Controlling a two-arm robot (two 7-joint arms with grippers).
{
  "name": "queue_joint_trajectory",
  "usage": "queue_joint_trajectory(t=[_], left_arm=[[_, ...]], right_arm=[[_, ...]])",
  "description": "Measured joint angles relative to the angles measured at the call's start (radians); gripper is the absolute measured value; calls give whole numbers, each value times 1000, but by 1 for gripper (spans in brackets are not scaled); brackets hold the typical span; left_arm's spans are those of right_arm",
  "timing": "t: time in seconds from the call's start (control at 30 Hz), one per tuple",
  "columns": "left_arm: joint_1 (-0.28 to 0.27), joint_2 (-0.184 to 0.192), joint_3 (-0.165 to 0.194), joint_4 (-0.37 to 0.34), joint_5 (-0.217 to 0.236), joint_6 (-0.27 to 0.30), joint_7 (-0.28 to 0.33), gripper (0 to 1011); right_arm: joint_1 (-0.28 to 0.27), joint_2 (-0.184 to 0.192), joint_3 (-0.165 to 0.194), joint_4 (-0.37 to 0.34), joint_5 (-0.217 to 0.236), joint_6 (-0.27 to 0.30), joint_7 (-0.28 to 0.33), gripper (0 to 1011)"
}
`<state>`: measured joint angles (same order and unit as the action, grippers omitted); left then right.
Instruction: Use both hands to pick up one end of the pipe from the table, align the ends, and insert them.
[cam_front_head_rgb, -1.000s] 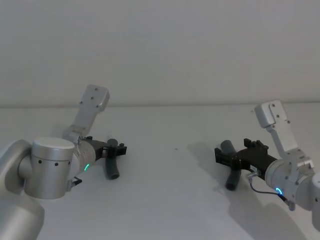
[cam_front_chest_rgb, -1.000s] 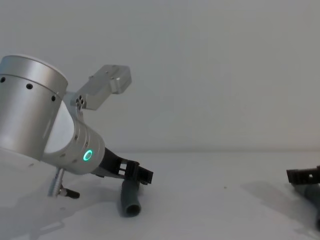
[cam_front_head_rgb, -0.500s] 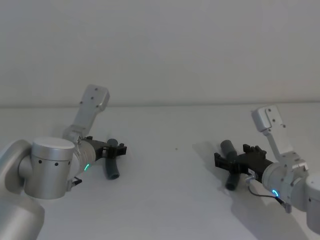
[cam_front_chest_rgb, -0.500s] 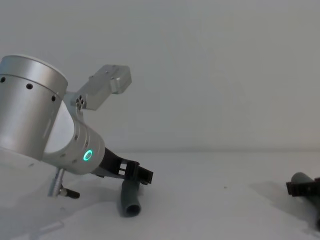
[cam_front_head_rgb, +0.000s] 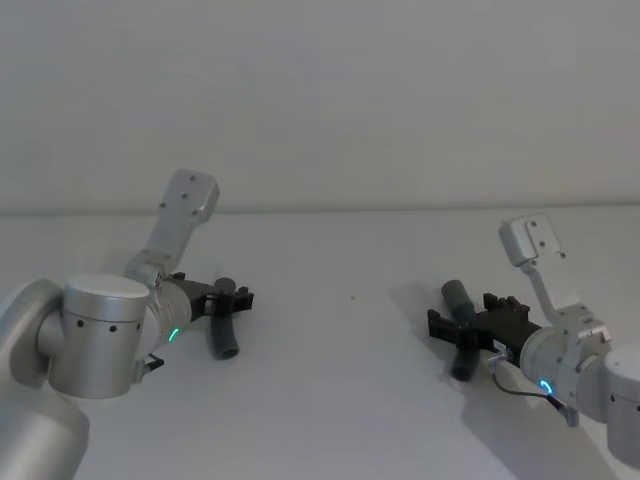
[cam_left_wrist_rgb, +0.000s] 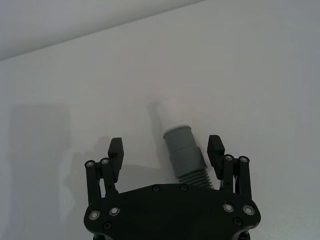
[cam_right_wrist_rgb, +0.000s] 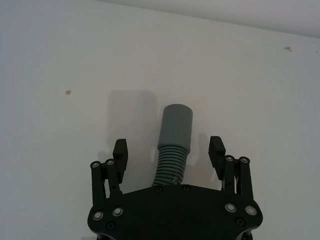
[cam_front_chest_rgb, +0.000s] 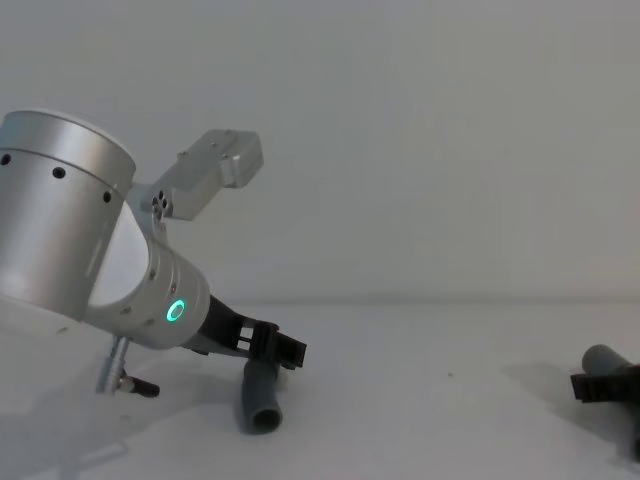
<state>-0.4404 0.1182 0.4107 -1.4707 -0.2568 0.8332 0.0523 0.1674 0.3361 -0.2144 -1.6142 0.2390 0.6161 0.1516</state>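
Observation:
Two dark grey pipe pieces lie on the white table (cam_front_head_rgb: 340, 380). The left piece (cam_front_head_rgb: 222, 335) has a narrow white tip (cam_left_wrist_rgb: 168, 112) and lies between the spread fingers of my left gripper (cam_front_head_rgb: 232, 297), which is open around it and low over the table. In the left wrist view this piece (cam_left_wrist_rgb: 182, 150) lies close to one finger (cam_left_wrist_rgb: 215, 150). The right piece (cam_front_head_rgb: 458, 298) has a ribbed middle and a plain grey end (cam_right_wrist_rgb: 176, 120). My right gripper (cam_front_head_rgb: 455, 325) straddles it, open, with a gap on each side (cam_right_wrist_rgb: 168, 151).
A plain white wall rises behind the table's far edge. A small dark speck (cam_front_head_rgb: 352, 297) marks the tabletop between the arms. The left arm's silver body (cam_front_chest_rgb: 70, 240) looms large in the chest view, where the right gripper (cam_front_chest_rgb: 600, 385) shows at the right edge.
The right arm has shifted slightly nearer and lower over its pipe piece, and the piece's grey end now shows in the chest view. The left arm and both pieces have stayed put.

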Motion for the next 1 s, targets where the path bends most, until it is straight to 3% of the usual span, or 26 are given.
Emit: queue_joint_trajectory(t=[0.13,0.77,1.0], left_arm=[[0,0,0,0,0,0,0,1006],[0,0,0,0,0,0,0,1006],[0,0,0,0,0,0,0,1007]], right_arm=[[1,-2,0,3,-2,0,0,935],[4,-8,2,12,-6,1,2,329],[5,-8,2,13,-7,1,2,269]])
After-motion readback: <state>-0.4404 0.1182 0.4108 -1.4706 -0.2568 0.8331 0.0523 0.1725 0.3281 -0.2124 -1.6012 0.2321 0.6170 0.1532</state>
